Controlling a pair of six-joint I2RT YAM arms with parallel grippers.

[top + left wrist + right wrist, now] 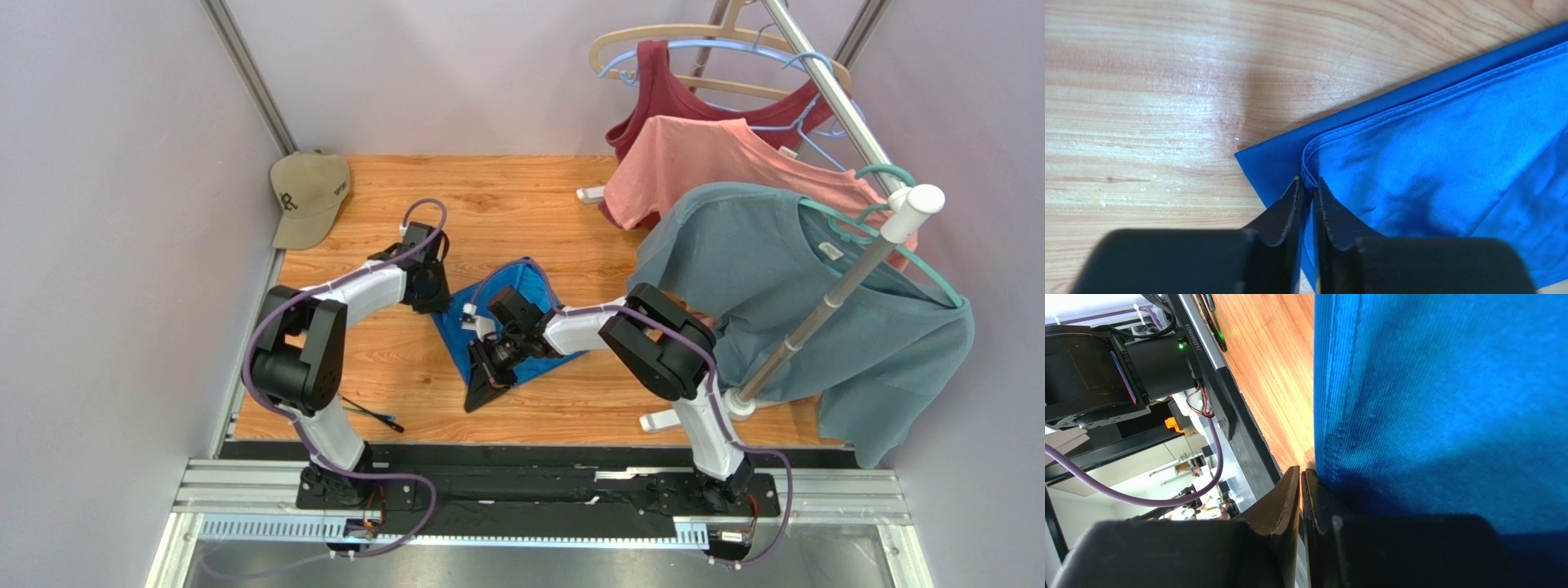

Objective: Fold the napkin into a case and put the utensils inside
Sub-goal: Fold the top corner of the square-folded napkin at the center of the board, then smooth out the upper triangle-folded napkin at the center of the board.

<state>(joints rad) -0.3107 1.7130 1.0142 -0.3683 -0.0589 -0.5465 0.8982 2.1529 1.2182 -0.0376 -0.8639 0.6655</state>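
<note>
The royal-blue napkin (pixel 464 331) lies partly folded at the middle of the wooden table (pixel 515 196). My left gripper (pixel 438 301) is at its left corner. In the left wrist view the jaws (pixel 1308 182) are shut on the folded top layer's hem of the napkin (pixel 1425 141). My right gripper (pixel 482 386) is at the napkin's near edge and points toward the arm bases. Its jaws (pixel 1301 471) are shut with no cloth showing between them. The napkin (pixel 1444 386) hangs against the outer side of one finger. The utensils (pixel 372 415), thin dark sticks, lie near the front left, apart from both grippers.
A tan cap (pixel 309 196) lies at the back left corner. A clothes rack (pixel 846 116) at the right holds a teal-grey T-shirt (pixel 797 294), a salmon one (pixel 711 165) and a maroon top (pixel 675 98). Its white foot (pixel 669 420) stands near the right arm. Grey walls enclose the table.
</note>
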